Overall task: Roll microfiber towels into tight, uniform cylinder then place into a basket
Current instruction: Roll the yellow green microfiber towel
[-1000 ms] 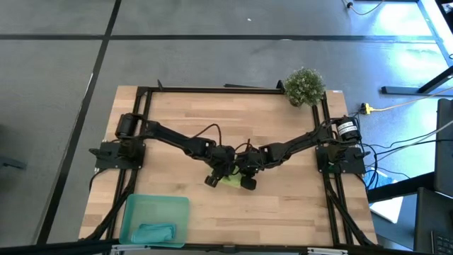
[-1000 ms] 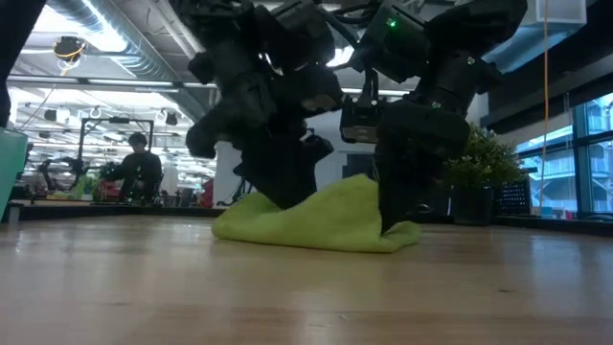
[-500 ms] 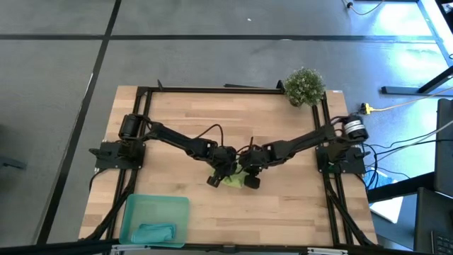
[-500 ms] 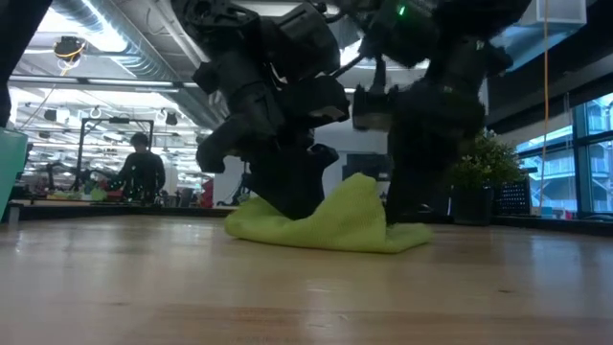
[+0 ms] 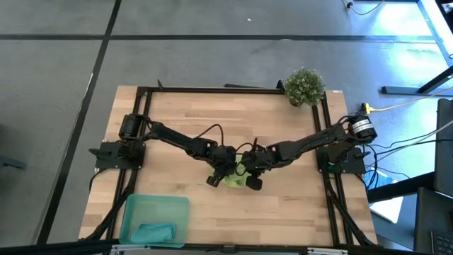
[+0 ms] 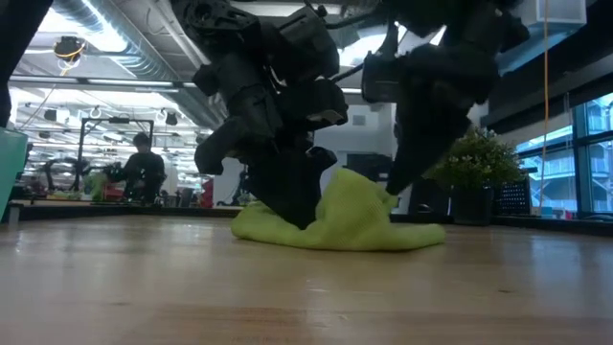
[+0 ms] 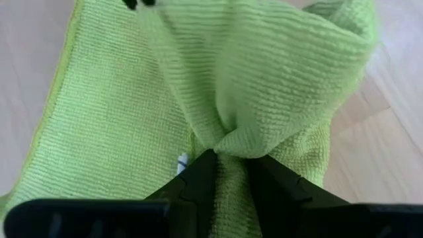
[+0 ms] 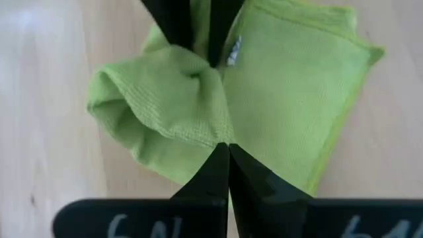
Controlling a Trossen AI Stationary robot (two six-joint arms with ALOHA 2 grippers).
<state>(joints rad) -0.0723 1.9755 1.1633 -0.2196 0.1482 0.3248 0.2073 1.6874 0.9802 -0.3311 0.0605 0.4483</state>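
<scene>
The lime towel [image 5: 236, 178] lies bunched at the table's middle, its lower folds resting on the wood [image 6: 287, 228] and one fold drawn up into a peak. My left gripper [image 7: 231, 165] and my right gripper [image 8: 228, 155] meet over it from either side, the left shut on cloth, the right shut and empty. In the basket [image 5: 136, 207] at the near left corner lies the teal towel [image 5: 154, 231]. My left gripper pinches a gathered fold of the lime towel [image 7: 231, 142] between its two fingers, several layers bunched together. The fingers slant down from the table's left. The cloth around the fold lies on the table. My right gripper is shut and empty just above the lime towel [image 8: 221, 135], close to the left gripper's hold. It slants down from the table's right. The fold stands up as a peak [image 6: 359, 187], and the towel's flat part [image 8: 297, 73] lies on the wood.
A potted plant [image 5: 305, 86] stands at the far right corner. Black frame rails [image 5: 212, 90] run along the table's edges. A person [image 6: 142, 168] sits far behind the table. Bare wood [image 5: 283, 219] lies near the front.
My right gripper has risen off the lime towel without cloth. The towel's lower part has stayed on the table and shifted a little toward the right. Both grippers have stayed shut.
</scene>
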